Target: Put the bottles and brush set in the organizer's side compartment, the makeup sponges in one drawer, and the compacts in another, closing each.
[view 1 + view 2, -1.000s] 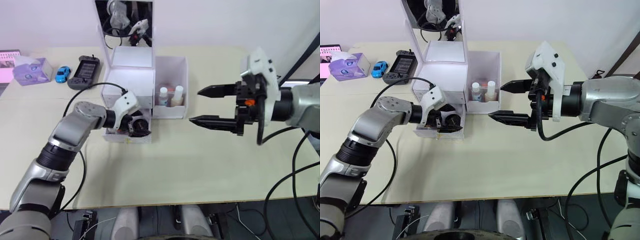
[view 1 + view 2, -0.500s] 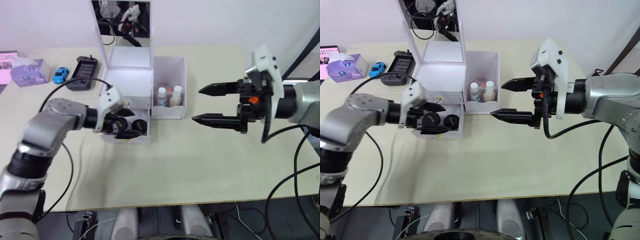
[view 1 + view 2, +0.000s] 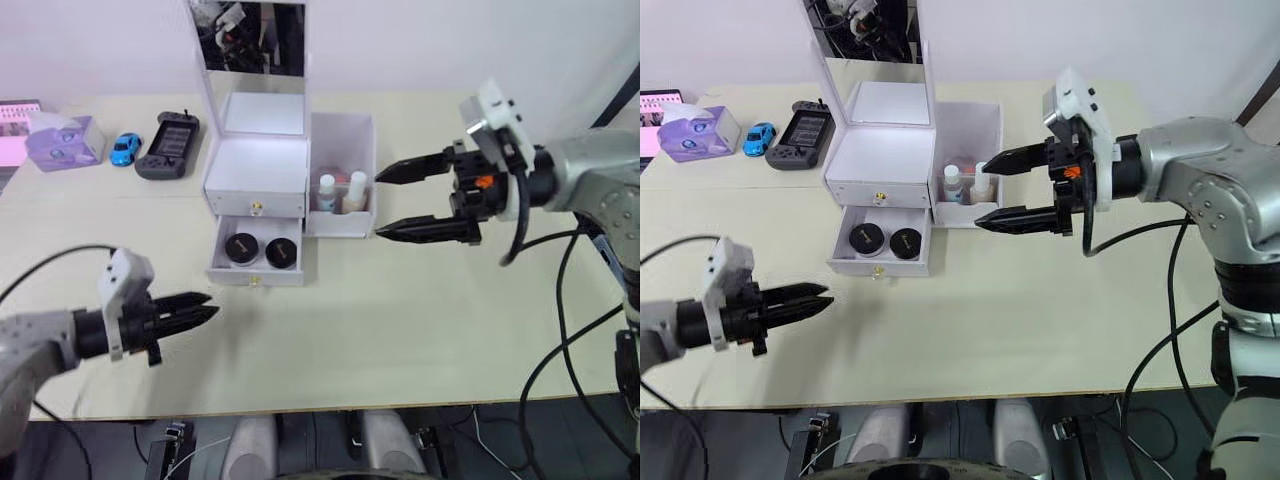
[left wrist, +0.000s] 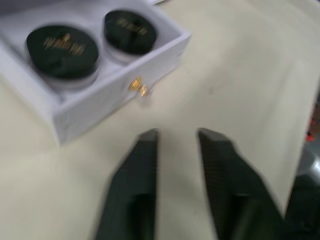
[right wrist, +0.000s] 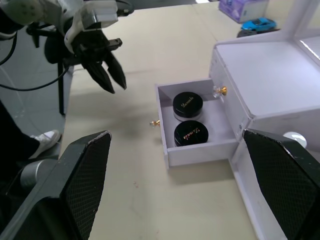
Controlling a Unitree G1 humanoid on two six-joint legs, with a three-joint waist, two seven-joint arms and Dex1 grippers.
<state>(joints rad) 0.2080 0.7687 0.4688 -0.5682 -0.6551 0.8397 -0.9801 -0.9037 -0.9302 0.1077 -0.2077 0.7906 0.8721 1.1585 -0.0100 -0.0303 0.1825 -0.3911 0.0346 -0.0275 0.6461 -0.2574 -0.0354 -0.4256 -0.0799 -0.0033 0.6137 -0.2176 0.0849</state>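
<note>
**Compacts in the open lower drawer**

Your two compacts (image 3: 255, 249) lie side by side in the organizer (image 3: 260, 175)'s pulled-out lower drawer (image 3: 256, 263); bottles (image 3: 341, 192) stand in the side compartment (image 3: 341, 146); left gripper (image 3: 196, 311) near the table's front-left edge, slightly parted, empty; right gripper (image 3: 390, 203) beside the compartment, spread wide, empty.

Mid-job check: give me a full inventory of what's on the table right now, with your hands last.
Organizer: one, white, mirrored, table's far middle.
Lower drawer: one, white, pulled open.
Compacts: two, black, in the open drawer.
Upper drawer: one, white, shut.
Side compartment: one, white, right of the drawers.
Bottles: two, white-capped, upright inside it.
Box: one, pale purple, far left.
Toy car: one, blue, beside it.
Handheld console: one, dark.
Left hand: empty, slightly open.
Right hand: empty, open.
</note>
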